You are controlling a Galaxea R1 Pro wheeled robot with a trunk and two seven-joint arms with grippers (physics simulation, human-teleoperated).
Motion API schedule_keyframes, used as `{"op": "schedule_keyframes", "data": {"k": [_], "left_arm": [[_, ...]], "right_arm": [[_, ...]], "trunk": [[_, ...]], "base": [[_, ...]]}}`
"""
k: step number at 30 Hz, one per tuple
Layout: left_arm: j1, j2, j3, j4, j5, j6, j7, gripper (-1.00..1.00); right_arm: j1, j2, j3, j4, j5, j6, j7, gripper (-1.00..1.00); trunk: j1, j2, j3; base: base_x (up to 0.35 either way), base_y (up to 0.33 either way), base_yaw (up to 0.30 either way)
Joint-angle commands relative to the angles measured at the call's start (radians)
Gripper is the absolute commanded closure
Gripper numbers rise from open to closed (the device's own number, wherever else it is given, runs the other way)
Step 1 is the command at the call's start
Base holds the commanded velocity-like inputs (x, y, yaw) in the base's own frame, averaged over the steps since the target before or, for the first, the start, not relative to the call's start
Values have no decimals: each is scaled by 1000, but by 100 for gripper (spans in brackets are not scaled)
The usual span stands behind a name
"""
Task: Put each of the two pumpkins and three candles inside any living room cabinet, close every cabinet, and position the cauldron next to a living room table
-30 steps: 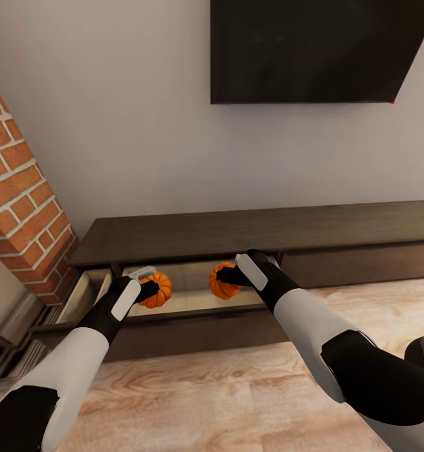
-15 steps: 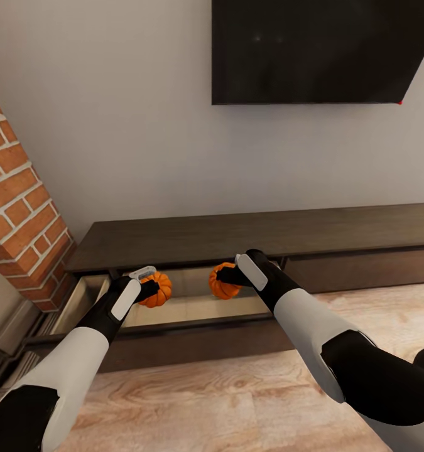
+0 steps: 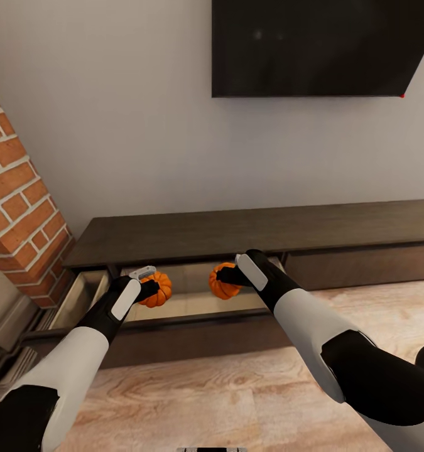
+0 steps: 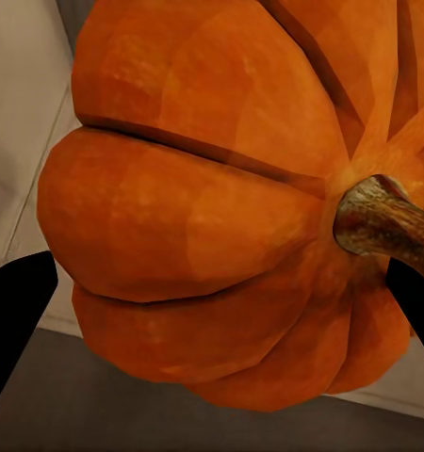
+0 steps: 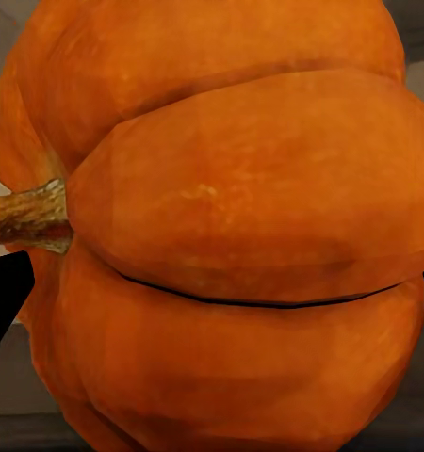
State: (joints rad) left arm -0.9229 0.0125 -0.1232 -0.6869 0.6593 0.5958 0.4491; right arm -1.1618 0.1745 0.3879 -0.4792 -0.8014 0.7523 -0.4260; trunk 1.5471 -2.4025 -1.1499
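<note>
Two orange pumpkins hang over the pulled-out drawer of the dark brown cabinet [image 3: 237,232]. My left gripper [image 3: 150,287] is shut on the left pumpkin [image 3: 157,289], whose ribs and brown stem show close up in the left wrist view [image 4: 212,207]. My right gripper [image 3: 229,277] is shut on the right pumpkin [image 3: 220,282], seen large in the right wrist view [image 5: 231,235] with its stem to one side. Black fingertips [image 4: 14,311] flank each pumpkin. The drawer's pale inside [image 3: 193,304] lies just below both. The candles are out of view, and the black cauldron shows in part at the right edge.
A second drawer [image 3: 80,295] stands open at the cabinet's left end, beside a red brick fireplace [image 3: 17,207]. A dark TV [image 3: 318,47] hangs on the grey wall above. Wood floor [image 3: 224,389] runs in front of the cabinet.
The head view has shifted a little, so the cabinet and wall sit slightly differently in the picture. Both arms hold their pumpkins in the same place over the drawer.
</note>
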Motion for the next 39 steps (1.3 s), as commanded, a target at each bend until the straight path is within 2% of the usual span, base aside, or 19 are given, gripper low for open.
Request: {"op": "schedule_keyframes", "data": {"k": [1,10,39], "left_arm": [[-1,1,-6,-2,10,1,10,100],[-1,1,-6,-2,10,1,10,100],[-1,1,-6,-7,10,1,9,100]], "right_arm": [[-1,0,3,-1,-8,1,-9,100],[-1,0,3,-1,-9,2,-8,100],[-1,0,3,-2,-10,3,-8,100]], "trunk": [[4,-8,-4],[38,-71,-32],[38,-71,-32]], "base": [[0,0,0],[0,0,0],[49,0,0]]}}
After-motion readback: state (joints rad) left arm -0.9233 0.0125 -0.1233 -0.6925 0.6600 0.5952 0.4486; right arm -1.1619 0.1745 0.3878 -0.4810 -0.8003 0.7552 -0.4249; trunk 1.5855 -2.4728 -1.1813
